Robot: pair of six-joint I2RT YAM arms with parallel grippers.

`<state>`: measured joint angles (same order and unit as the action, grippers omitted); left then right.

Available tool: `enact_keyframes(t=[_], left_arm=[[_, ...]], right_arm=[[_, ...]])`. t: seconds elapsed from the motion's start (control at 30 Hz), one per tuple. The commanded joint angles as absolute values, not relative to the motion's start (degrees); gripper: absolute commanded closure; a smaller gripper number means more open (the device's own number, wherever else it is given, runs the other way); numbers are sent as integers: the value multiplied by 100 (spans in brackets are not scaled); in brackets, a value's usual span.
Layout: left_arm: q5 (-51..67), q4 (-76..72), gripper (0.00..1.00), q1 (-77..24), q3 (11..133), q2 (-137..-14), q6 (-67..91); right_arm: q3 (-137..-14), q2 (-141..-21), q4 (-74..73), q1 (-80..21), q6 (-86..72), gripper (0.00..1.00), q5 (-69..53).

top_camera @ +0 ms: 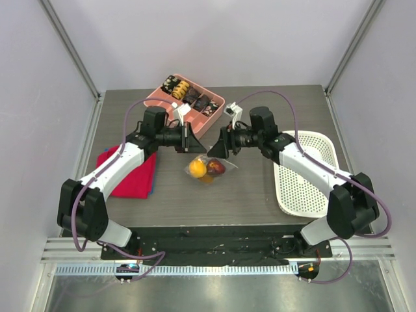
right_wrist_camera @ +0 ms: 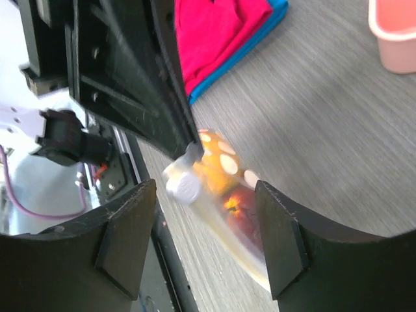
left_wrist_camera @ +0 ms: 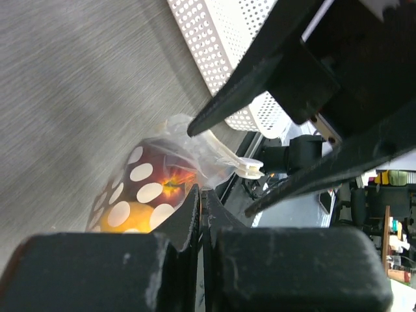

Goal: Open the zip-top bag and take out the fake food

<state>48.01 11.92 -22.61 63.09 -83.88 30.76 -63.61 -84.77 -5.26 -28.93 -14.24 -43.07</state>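
Observation:
The clear zip-top bag (top_camera: 209, 170) hangs above mid-table with white dots printed on it. Inside are the fake food pieces, one orange (top_camera: 197, 168) and one dark red (top_camera: 217, 168). My left gripper (top_camera: 195, 147) is shut on the bag's top edge by the white zip slider (right_wrist_camera: 184, 188). Its closed fingertips (left_wrist_camera: 201, 195) pinch the plastic (left_wrist_camera: 195, 153). My right gripper (top_camera: 216, 148) is open just right of the bag's top, facing the left gripper. Its fingers (right_wrist_camera: 127, 240) stand wide apart with the bag (right_wrist_camera: 237, 208) in front of them, and they hold nothing.
A pink divided tray (top_camera: 214, 120) with dark and striped pieces stands at the back behind the grippers. A white perforated basket (top_camera: 305, 175) is on the right. A red cloth over a blue one (top_camera: 133, 172) lies on the left under the left arm.

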Motion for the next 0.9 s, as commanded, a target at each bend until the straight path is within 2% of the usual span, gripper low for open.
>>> enact_keyframes(t=[0.0, 0.07, 0.33, 0.43, 0.5, 0.53, 0.57, 0.6, 0.63, 0.73, 0.87], left_arm=[[4597, 1476, 100, -2329, 6556, -8288, 2971], [4570, 1520, 100, -2347, 6583, -8297, 2988], [4588, 1635, 100, -2391, 6574, -8271, 2918], [4509, 1748, 100, -2399, 6592, -8262, 2796], [4448, 1915, 100, -2452, 6662, -8297, 2664], [4439, 2047, 96, -2504, 6706, -8288, 2602], [4299, 2144, 88, -2583, 6732, -8288, 2436], [3341, 2327, 69, -3002, 6793, -8218, 2304], [2539, 2877, 63, -3310, 6951, -8183, 2129], [850, 2840, 55, -4542, 6804, -7929, 1871], [158, 2005, 52, -4676, 6039, -7761, 2609]], right_arm=[[-5830, -7824, -28, -3067, -1072, 31, -3788], [-5635, -7752, 404, -3102, -1134, 31, -3535], [-5625, -7910, 502, -3296, -923, 50, -2865], [-5739, -7893, 56, -3305, -817, 50, -2279], [-5923, -7814, -358, -3322, -1272, 44, -1077], [-5976, -7770, -839, -3322, -1562, 41, -489], [-6011, -7674, -1070, -3314, -1912, 38, -83], [-5986, -7647, -1246, -3313, -2290, 34, 391], [-5977, -7629, -1613, -3313, -2433, 32, 500], [-6152, -7725, -2536, -3270, -3022, 25, 1002], [-5935, -7814, -3015, -3226, -3365, 22, 775]])
